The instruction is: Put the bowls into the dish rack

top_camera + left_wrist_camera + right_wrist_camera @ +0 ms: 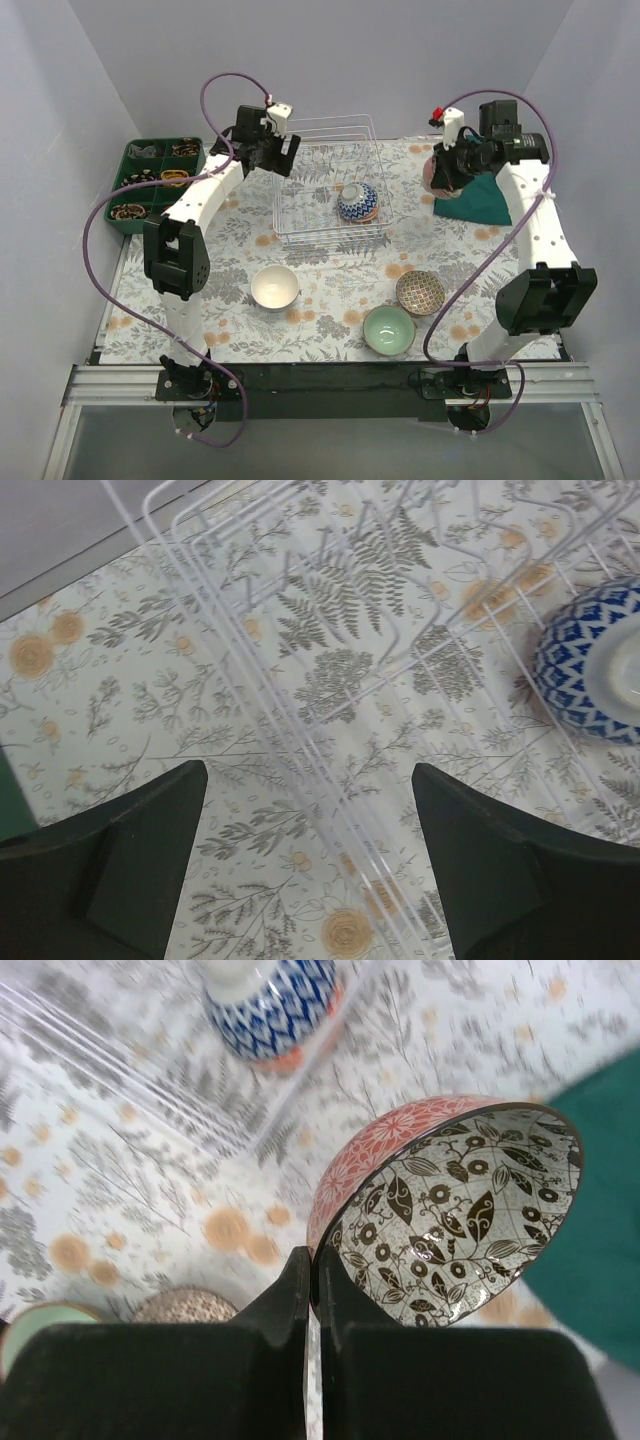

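Note:
The wire dish rack [300, 225] stands at mid-table. In it a blue-white patterned bowl [357, 200] lies upside down, with an orange-red rim showing under it. My right gripper [441, 172] hovers right of the rack, shut on the rim of a bowl [440, 1210] that is red-white patterned outside and black-white patterned inside, tilted on edge. My left gripper [276, 152] is open and empty over the rack's left side, whose wires [300, 730] run between its fingers. On the mat stand a white bowl [274, 287], a brown patterned bowl [420, 292] and a mint green bowl [388, 330].
A green compartmented tray [150, 168] with small items stands at the far left. A teal cloth [482, 200] lies under my right arm. Grey walls close in the back and sides. The floral mat [330, 290] covers the table.

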Available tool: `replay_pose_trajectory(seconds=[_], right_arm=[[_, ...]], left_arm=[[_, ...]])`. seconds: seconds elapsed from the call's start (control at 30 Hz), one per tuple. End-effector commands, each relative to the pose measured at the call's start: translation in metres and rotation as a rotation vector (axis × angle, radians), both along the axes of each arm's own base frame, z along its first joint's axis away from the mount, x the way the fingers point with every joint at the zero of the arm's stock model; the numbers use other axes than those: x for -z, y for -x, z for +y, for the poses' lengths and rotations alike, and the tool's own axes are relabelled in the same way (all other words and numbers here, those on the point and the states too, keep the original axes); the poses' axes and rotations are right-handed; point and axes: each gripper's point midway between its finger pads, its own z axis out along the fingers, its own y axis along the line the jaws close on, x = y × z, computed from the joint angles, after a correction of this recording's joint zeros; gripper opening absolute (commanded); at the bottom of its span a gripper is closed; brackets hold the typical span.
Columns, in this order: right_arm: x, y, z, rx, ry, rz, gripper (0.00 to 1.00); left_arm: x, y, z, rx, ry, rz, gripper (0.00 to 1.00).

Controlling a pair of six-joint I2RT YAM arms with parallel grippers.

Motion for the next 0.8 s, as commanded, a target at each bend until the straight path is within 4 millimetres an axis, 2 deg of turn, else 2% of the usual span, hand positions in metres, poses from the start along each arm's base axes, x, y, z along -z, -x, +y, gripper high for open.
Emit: replay_pose_trajectory(seconds=[0.0, 0.17, 0.2, 0.23, 0.27, 0.3, 0.37, 0.4, 0.57, 0.6, 0.67, 0.7, 0.77], right_arm=[[-0.048, -0.029, 0.069, -0.177, -0.350, -0.047, 0.01], [-0.076, -0.039, 0.125, -0.356, -0.625, -0.061, 0.01], [-0.084, -0.027, 0.137, -0.388, -0.731, 0.017, 0.01], [-0.087, -0.034, 0.147, -0.437, -0.773, -0.041, 0.01], [-0.086, -0.031, 0.153, -0.459, -0.814, -0.028, 0.01], [-0.097, -0.020, 0.161, -0.461, -0.901, 0.054, 0.01], [-0.096, -0.017, 0.176, -0.552, -0.951, -0.032, 0.01], [-0.091, -0.014, 0.182, -0.522, -1.005, 0.087, 0.01], [-0.076, 0.002, 0.228, -0.634, -1.031, 0.123, 0.01], [-0.065, -0.001, 0.235, -0.630, -1.035, 0.146, 0.01], [-0.058, 0.000, 0.249, -0.643, -1.041, 0.174, 0.01], [-0.049, -0.007, 0.254, -0.632, -1.044, 0.187, 0.01], [-0.040, -0.009, 0.263, -0.629, -1.047, 0.212, 0.01]], left_arm=[[-0.046, -0.006, 0.020, -0.036, 0.048, -0.080, 0.85], [-0.057, 0.000, 0.026, -0.018, 0.074, -0.096, 0.84], [-0.056, 0.001, 0.026, -0.014, 0.079, -0.093, 0.84], [-0.058, 0.002, 0.024, 0.004, 0.092, -0.092, 0.84], [-0.060, 0.004, 0.023, 0.013, 0.100, -0.095, 0.84], [-0.060, 0.005, 0.022, 0.023, 0.105, -0.095, 0.84], [-0.057, 0.008, 0.019, 0.042, 0.116, -0.085, 0.83], [-0.056, 0.008, 0.018, 0.043, 0.116, -0.085, 0.82], [-0.047, 0.006, 0.015, 0.052, 0.125, -0.065, 0.80], [-0.042, 0.004, 0.014, 0.048, 0.125, -0.057, 0.79], [-0.043, 0.002, 0.015, 0.037, 0.126, -0.057, 0.77], [-0.041, 0.001, 0.017, 0.025, 0.121, -0.053, 0.75], [-0.043, 0.000, 0.022, 0.014, 0.106, -0.060, 0.67]])
